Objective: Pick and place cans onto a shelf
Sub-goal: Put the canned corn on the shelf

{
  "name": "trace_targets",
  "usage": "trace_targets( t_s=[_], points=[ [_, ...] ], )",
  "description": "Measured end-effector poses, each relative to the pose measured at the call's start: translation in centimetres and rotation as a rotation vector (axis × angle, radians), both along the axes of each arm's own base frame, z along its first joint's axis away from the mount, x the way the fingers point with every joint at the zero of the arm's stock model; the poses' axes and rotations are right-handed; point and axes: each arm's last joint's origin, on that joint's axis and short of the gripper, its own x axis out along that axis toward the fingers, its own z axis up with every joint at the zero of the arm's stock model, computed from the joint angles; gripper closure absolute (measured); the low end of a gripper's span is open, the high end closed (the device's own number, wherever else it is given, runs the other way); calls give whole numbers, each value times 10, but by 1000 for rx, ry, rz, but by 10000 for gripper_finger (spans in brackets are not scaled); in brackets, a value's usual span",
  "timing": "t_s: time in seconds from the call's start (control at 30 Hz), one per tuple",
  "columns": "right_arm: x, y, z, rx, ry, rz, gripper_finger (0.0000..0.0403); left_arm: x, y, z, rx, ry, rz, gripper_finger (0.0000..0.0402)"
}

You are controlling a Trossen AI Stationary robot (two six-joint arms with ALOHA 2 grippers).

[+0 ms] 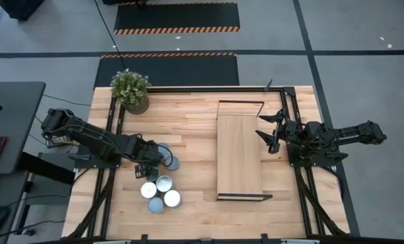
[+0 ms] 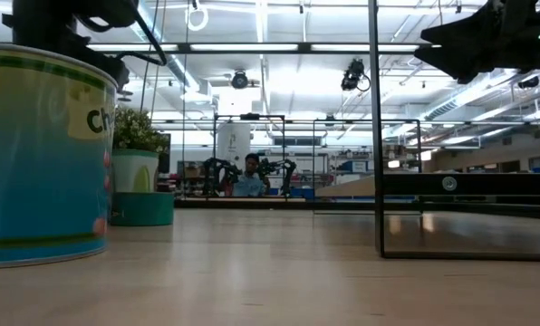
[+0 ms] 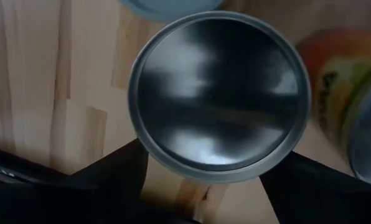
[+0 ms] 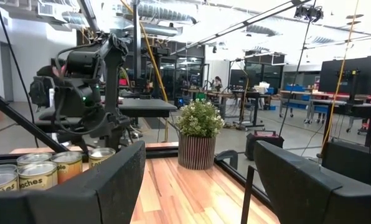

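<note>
Several cans (image 1: 163, 192) with round silvery tops stand upright in a cluster on the tabletop, near the front left. My left gripper (image 1: 148, 171) hangs over the cluster's far side, pointing down. It is open, and in the left wrist view its two fingers (image 3: 111, 180) stand on either side of one can's silvery top (image 3: 220, 93); I cannot tell whether they touch it. One can (image 2: 43, 154) with a blue-green label fills the low view's left. The light-wood shelf (image 1: 240, 159) with black end frames stands at the table's middle right. My right gripper (image 1: 270, 132) is open and empty, held high beside the shelf's right edge.
A potted plant (image 1: 131, 90) stands at the table's far left corner. Black frame rails (image 1: 293, 108) run along the table's sides and back. A blue-topped can (image 1: 168, 163) stands just right of my left gripper. A person (image 2: 250, 177) sits far behind the table.
</note>
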Motion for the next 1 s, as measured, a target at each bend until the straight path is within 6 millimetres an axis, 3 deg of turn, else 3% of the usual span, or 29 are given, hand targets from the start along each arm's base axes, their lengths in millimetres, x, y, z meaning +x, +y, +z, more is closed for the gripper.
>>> trace_targets(
  t_s=[0.43,0.8,1.0],
  points=[
    [0,0,0,3,-3,16,96,18,24,0,-108,-124,127,44],
    [0,0,0,3,-3,16,96,22,42,0,-120,-158,298,48],
    [0,0,0,3,-4,16,96,20,48,0,-123,-138,314,83]
  ],
)
